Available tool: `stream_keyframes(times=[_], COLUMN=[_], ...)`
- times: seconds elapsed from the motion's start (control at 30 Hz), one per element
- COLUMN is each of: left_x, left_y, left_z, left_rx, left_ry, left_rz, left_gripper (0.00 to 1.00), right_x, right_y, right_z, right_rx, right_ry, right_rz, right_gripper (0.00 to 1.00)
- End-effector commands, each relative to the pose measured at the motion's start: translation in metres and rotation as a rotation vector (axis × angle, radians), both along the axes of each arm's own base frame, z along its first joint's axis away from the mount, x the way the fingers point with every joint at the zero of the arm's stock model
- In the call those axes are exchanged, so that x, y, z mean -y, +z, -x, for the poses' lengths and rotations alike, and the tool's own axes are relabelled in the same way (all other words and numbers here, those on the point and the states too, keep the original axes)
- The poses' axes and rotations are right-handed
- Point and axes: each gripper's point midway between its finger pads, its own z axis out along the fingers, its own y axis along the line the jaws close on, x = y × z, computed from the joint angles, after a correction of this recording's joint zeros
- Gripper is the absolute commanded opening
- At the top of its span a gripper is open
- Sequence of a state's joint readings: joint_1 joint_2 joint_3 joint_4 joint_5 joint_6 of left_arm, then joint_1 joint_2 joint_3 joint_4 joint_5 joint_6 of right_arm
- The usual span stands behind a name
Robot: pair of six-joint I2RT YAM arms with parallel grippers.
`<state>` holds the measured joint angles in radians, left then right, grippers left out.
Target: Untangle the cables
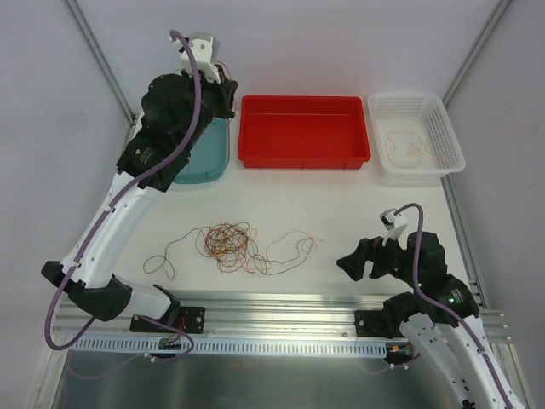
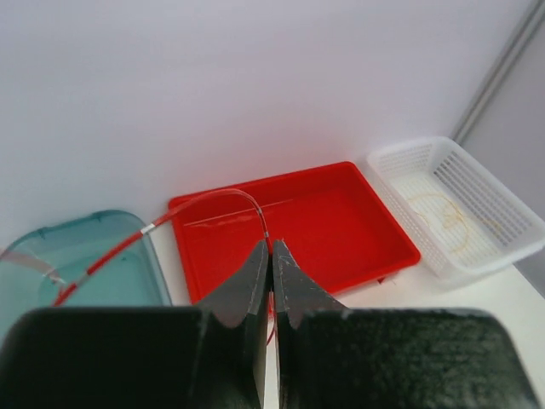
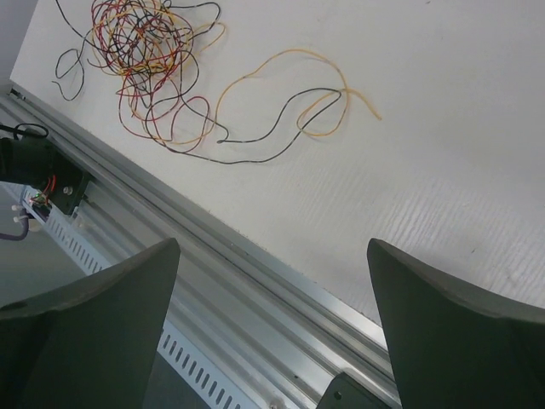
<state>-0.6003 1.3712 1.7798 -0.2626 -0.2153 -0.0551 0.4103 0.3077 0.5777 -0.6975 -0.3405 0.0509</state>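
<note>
A tangle of thin yellow, orange-red and dark brown cables (image 1: 230, 247) lies on the white table near the front, with loose strands trailing left and right. It shows in the right wrist view (image 3: 145, 43) at the top left. My left gripper (image 1: 226, 85) is raised at the far left between the teal bin and the red tray. In the left wrist view it (image 2: 272, 247) is shut on a red cable (image 2: 111, 253) that arcs left over the teal bin. My right gripper (image 1: 353, 264) is open and empty, right of the tangle, above the front rail (image 3: 272, 243).
A teal bin (image 1: 204, 158) stands at the back left, a red tray (image 1: 304, 128) in the middle and a white basket (image 1: 443, 136) at the right holding a yellow cable (image 1: 407, 145). An aluminium rail (image 1: 281, 302) runs along the front edge.
</note>
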Motion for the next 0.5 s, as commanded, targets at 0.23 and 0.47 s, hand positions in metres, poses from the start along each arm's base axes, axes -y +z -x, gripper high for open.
stream_keyframes(times=[0.23, 0.47], left_x=[-0.070, -0.111], left_y=[0.034, 0.016], left_z=[-0.067, -0.126], left_rx=[0.086, 0.044], left_ry=[0.172, 0.249], left_rz=[-0.055, -0.055], left_gripper=[0.00, 0.00], right_x=[-0.013, -0.015], right_y=[0.002, 0.000], right_z=[0.006, 0.011], right_rx=[-0.040, -0.074], right_ry=[0.075, 0.086], right_rz=[-0.039, -0.046], right_gripper=[0.97, 0.97])
